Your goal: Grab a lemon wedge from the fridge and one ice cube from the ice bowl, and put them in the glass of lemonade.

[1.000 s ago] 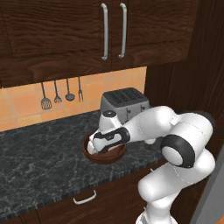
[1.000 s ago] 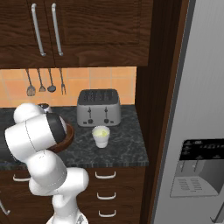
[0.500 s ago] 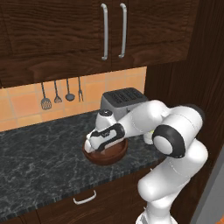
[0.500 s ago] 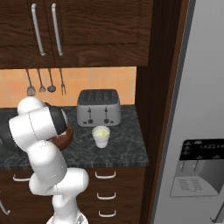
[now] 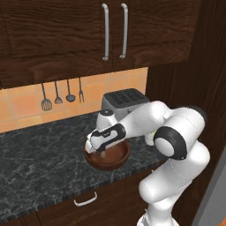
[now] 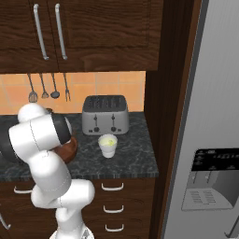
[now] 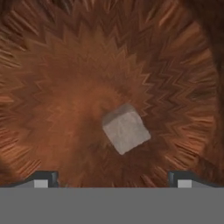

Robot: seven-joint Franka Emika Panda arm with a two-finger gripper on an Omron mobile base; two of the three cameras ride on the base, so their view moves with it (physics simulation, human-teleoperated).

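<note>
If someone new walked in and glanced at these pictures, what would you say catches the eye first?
Most striking is the white arm bent low over the ice bowl on the dark counter, its gripper reaching into it with jaws spread wide. In the hand view, one pale ice cube lies alone on the bowl's reddish floor. To the right, the glass of lemonade stands before the silver toaster.
</note>
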